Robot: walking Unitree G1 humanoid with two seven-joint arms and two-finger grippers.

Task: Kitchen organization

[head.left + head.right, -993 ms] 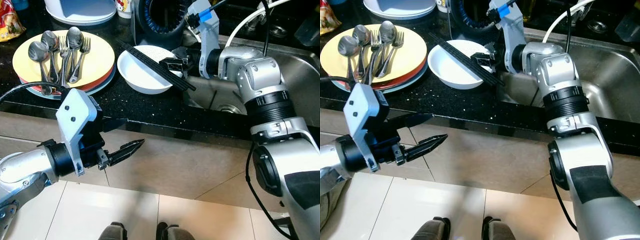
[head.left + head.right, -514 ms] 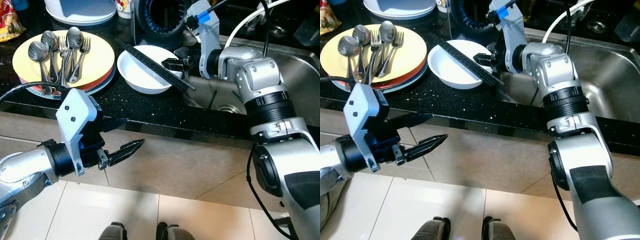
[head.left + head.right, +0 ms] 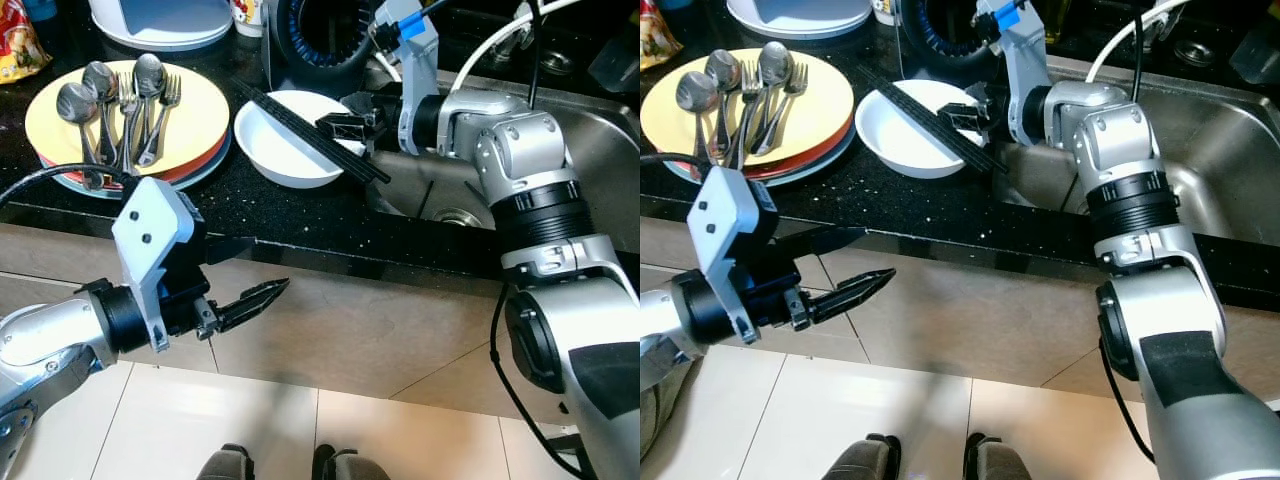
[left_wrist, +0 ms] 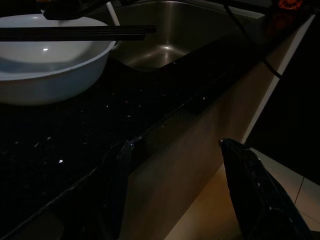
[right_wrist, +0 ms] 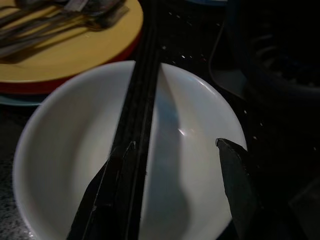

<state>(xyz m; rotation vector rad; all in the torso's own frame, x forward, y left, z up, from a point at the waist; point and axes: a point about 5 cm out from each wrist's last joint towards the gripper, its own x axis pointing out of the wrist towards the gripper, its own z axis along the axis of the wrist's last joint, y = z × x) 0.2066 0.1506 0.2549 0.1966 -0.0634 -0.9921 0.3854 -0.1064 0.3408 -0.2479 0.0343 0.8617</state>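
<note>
A white bowl (image 3: 285,150) sits on the black counter (image 3: 300,215) with a bundle of black chopsticks (image 3: 300,125) laid across its rim. My right gripper (image 3: 345,125) hovers at the bowl's right rim, open. In the right wrist view one of its fingers (image 5: 100,200) lies alongside the chopsticks (image 5: 142,100) and the other is over the far side of the bowl (image 5: 65,165). My left gripper (image 3: 262,270) hangs open and empty a little higher than the counter top, just in front of its edge.
A stack of plates (image 3: 200,110) topped by a yellow one holds several spoons and forks (image 3: 130,100) at the left. A steel sink (image 3: 590,160) lies right of the bowl. A white appliance (image 3: 160,20) and a dark round container (image 3: 320,40) stand behind.
My right gripper has edged slightly toward the back of the counter. The bowl, the chopsticks and my left arm stand as before.
</note>
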